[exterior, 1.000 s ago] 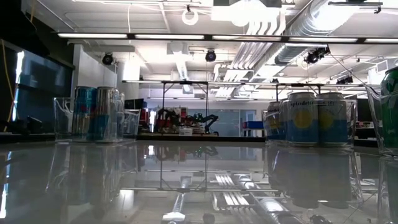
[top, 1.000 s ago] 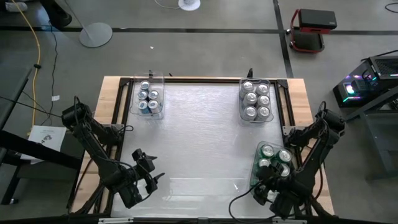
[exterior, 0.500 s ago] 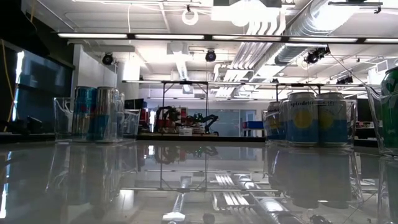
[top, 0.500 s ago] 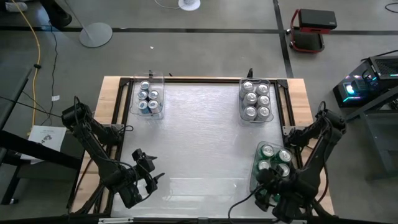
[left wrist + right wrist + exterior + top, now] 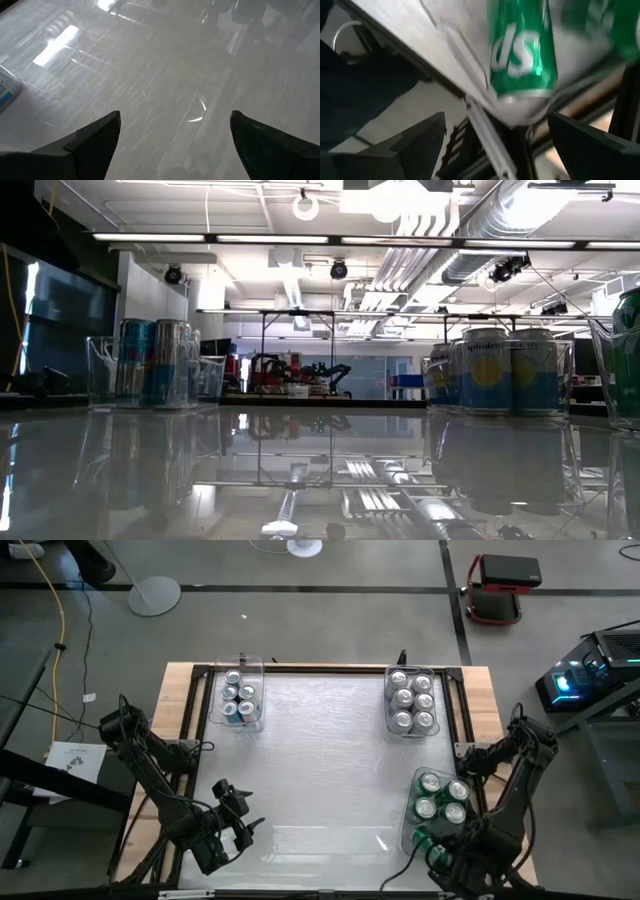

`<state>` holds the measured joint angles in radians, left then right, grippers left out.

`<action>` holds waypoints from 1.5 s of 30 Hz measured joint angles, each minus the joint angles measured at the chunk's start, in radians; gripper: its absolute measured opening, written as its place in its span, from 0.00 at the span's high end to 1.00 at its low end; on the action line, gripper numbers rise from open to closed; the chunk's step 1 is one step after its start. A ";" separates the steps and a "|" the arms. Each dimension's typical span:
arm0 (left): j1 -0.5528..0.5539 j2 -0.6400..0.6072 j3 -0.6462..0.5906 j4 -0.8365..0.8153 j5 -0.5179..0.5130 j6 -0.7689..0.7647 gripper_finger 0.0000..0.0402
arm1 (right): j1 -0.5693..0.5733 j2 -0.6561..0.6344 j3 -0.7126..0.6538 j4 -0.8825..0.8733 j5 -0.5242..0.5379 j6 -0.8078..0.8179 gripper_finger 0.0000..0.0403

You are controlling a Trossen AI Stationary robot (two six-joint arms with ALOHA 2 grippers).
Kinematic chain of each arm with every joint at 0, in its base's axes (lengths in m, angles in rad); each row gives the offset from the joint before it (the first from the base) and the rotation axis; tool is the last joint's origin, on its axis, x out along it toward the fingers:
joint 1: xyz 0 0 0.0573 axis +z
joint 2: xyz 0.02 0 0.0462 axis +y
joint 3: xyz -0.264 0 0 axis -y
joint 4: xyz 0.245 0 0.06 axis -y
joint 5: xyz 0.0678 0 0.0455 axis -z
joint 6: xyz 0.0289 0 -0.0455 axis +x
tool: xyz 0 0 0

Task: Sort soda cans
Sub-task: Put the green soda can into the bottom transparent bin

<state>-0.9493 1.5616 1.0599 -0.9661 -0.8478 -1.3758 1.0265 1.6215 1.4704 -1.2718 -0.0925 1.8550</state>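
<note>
The high view looks straight down on the whole table (image 5: 320, 770), the low view skims level across that same surface toward the room, and each wrist view peers closely past its own fingers at the tabletop or near bin (image 5: 441, 802).

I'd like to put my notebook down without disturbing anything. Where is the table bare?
The wide middle of the table is bare, bordered by the blue-can bin at the far left, the silver-can bin at the far right and the open left gripper near the front. The front right corner is crowded: the green-can bin with the open right gripper beside it.
</note>
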 joint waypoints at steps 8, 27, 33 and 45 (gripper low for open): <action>0.000 0.000 0.000 0.000 0.000 0.016 0.12 | 0.024 -0.001 -0.029 0.065 -0.048 0.083 0.15; 0.000 0.000 0.000 0.004 -0.011 0.027 0.12 | -0.010 -0.002 -0.146 0.216 0.044 -0.032 0.15; 0.000 0.000 0.000 0.008 -0.011 0.027 0.12 | -0.051 -0.001 -0.149 0.187 0.107 -0.116 0.15; 0.000 0.000 0.000 0.026 -0.011 0.028 0.12 | -0.127 -0.005 -0.148 0.210 0.100 -0.257 0.15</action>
<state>-0.9497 1.5616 1.0599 -0.9398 -0.8589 -1.3474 0.8998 1.6160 1.3220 -1.0617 0.0076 1.5985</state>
